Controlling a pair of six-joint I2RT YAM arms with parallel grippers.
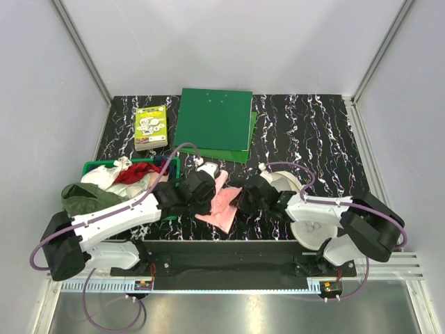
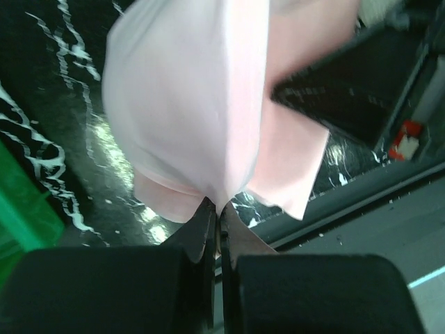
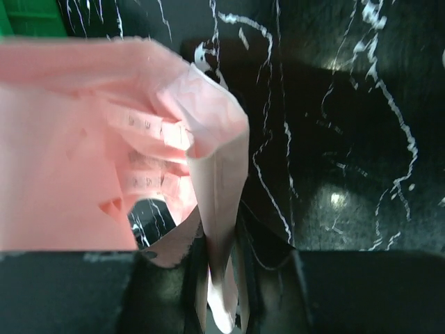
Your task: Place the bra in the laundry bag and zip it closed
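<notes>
Bra (image 1: 221, 205) pinched from both sides, left gripper (image 2: 215, 212) clamped tight, right gripper (image 3: 222, 243) likewise

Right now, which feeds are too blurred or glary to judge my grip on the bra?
Top external: evenly lit, sharp, though the bra looks small. Left wrist: the bra is close, soft-focused and washed out, with glare streaks on the table. Right wrist: fabric smears at the left edge, sharper mid-frame; one glare spot on the table.

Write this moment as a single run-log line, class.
left claw: shut on bra | right claw: shut on bra | bra: outside laundry bag | zip: not yet done
</notes>
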